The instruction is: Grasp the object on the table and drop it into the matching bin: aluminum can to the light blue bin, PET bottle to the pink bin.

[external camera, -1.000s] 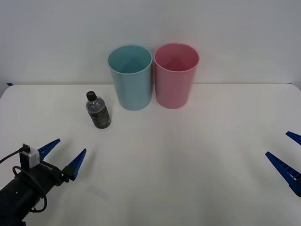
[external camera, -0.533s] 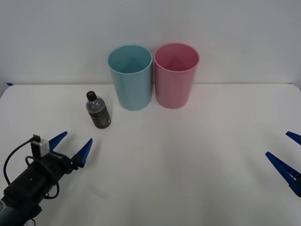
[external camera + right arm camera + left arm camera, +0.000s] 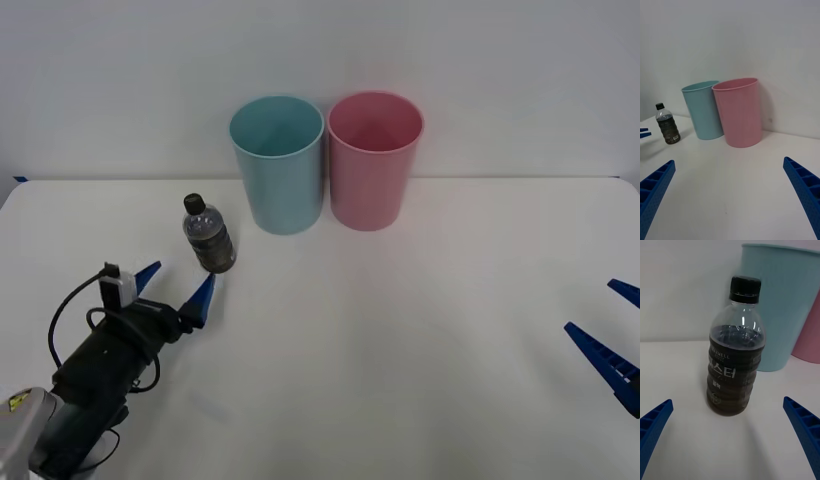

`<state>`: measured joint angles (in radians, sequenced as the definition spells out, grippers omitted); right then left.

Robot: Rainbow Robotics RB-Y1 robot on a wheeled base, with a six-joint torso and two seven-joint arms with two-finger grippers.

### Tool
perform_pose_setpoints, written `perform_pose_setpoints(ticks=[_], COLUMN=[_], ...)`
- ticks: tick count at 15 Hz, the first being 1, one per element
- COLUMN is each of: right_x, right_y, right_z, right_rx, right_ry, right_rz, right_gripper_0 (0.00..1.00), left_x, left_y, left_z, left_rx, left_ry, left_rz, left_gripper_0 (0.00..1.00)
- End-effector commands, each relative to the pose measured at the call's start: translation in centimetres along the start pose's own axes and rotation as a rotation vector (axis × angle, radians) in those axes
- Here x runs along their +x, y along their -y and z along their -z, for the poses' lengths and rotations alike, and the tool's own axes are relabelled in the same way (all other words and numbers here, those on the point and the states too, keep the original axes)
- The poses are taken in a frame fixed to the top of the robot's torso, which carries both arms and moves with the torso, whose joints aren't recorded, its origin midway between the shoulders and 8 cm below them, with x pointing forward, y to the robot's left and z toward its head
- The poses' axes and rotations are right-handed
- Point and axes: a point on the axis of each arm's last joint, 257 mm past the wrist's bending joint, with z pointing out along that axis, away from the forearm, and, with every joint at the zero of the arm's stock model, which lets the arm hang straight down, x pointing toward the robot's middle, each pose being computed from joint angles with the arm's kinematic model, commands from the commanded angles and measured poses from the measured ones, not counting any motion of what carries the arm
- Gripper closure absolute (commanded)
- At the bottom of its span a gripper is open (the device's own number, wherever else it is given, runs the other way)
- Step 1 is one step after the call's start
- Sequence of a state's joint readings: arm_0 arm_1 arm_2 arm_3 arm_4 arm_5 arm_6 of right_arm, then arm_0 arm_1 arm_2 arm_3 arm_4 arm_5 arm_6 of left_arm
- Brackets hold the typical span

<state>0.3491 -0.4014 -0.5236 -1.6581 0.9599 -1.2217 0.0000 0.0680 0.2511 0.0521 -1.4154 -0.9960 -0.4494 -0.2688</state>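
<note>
The PET bottle (image 3: 208, 236) (image 3: 735, 352) (image 3: 667, 125) stands upright on the white table (image 3: 400, 330), clear with a black cap and a dark label. My left gripper (image 3: 176, 287) (image 3: 730, 442) is open just in front of it, fingers apart on either side of its line, not touching. Behind stand the light blue bin (image 3: 278, 163) (image 3: 790, 303) (image 3: 704, 110) and the pink bin (image 3: 373, 158) (image 3: 739, 111) side by side. At the table's right edge my right gripper (image 3: 612, 330) (image 3: 730, 202) rests open with nothing in it.
A plain white wall rises right behind the bins. The left arm's black wrist and cable (image 3: 100, 350) lie over the table's near left part. Bare tabletop stretches between the two arms.
My left gripper has moved forward and to the right toward the bottle, from well short of it to just before it. The bottle, bins and right arm have stayed still.
</note>
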Motion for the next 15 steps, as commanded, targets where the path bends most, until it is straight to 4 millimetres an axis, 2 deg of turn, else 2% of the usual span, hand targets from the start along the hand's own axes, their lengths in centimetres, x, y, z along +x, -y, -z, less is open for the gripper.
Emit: perform_pose_setpoints(ticks=[1, 7, 15], right_x=[0.0, 0.0, 0.0], right_y=[0.0, 0.0, 0.0], right_z=[0.0, 0.0, 0.0], right_rx=[0.0, 0.0, 0.0], right_ry=[0.0, 0.0, 0.0], right_rz=[0.0, 0.0, 0.0], right_gripper_0=[0.0, 0.0, 0.0], left_x=[-0.1, -0.7, -0.6], left_y=[0.4, 0.7, 0.3], left_z=[-1.8, -5.0, -9.2], left_rx=[0.0, -0.026, -0.02], left_ry=[0.002, -0.006, -0.036], left_rz=[0.0, -0.004, -0.005], left_gripper_0=[0.0, 0.0, 0.0])
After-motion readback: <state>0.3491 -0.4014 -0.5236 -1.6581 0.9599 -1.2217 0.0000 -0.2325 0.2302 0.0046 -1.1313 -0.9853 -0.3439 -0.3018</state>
